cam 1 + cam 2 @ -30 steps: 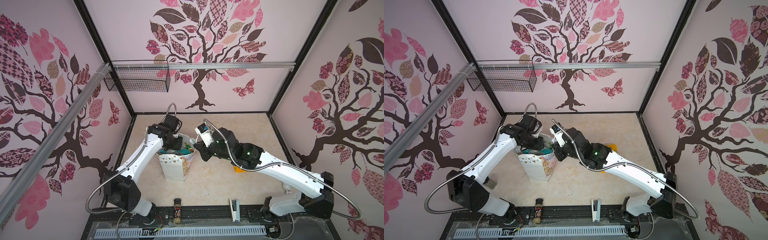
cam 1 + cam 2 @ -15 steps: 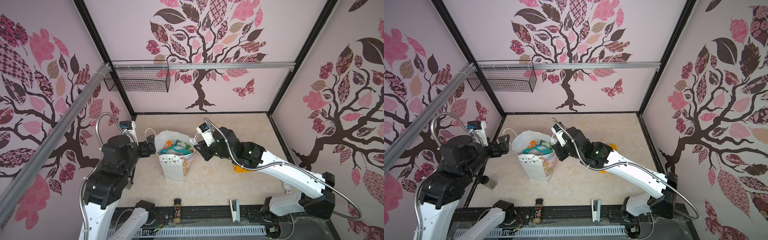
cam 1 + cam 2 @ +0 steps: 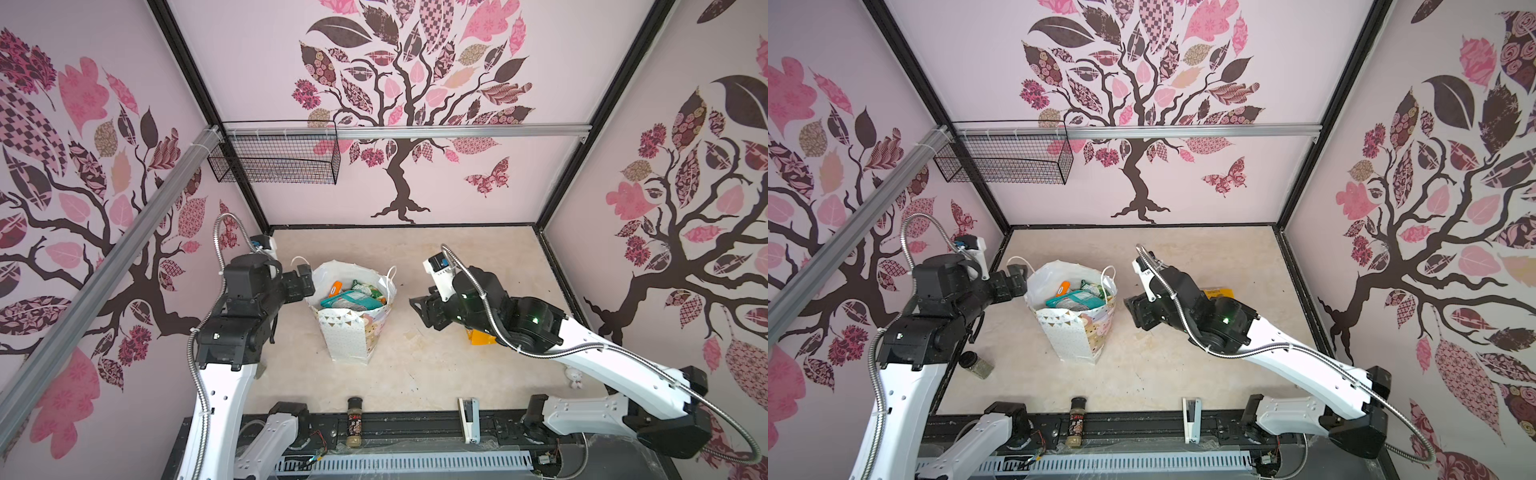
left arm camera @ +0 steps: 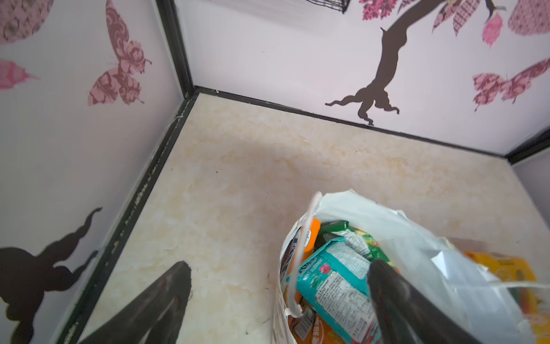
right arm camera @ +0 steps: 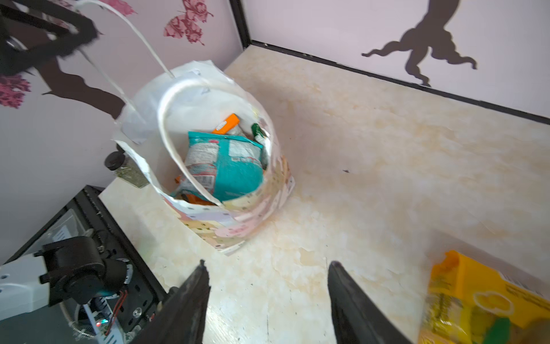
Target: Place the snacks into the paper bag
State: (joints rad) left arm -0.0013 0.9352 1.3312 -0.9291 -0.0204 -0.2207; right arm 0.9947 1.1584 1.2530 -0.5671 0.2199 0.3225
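The white paper bag (image 3: pixel 353 332) (image 3: pixel 1073 332) stands upright mid-table with its mouth open. Inside it lie several snacks: a teal packet (image 3: pixel 347 300) (image 4: pixel 336 280) (image 5: pixel 229 166) on top, orange and green ones beside it. Another yellow snack packet (image 3: pixel 480 337) (image 3: pixel 1217 293) (image 5: pixel 476 303) lies flat on the table under my right arm. My left gripper (image 3: pixel 306 279) (image 3: pixel 1017 281) (image 4: pixel 279 265) is open at the bag's left rim, one finger over the mouth, a cord handle between the fingers. My right gripper (image 3: pixel 419 309) (image 3: pixel 1133 309) (image 5: pixel 268 265) hangs open and empty right of the bag.
A dark-capped spice jar (image 3: pixel 354 419) and a white stapler (image 3: pixel 469 419) lie at the front edge. A second jar (image 3: pixel 976 363) (image 5: pixel 128 169) stands left of the bag, by the left arm. A wire basket (image 3: pixel 274 153) hangs on the back wall.
Both grippers were at the bag's mouth. The left arm drew back to the left and opened; the right gripper pulled away to the right and opened.
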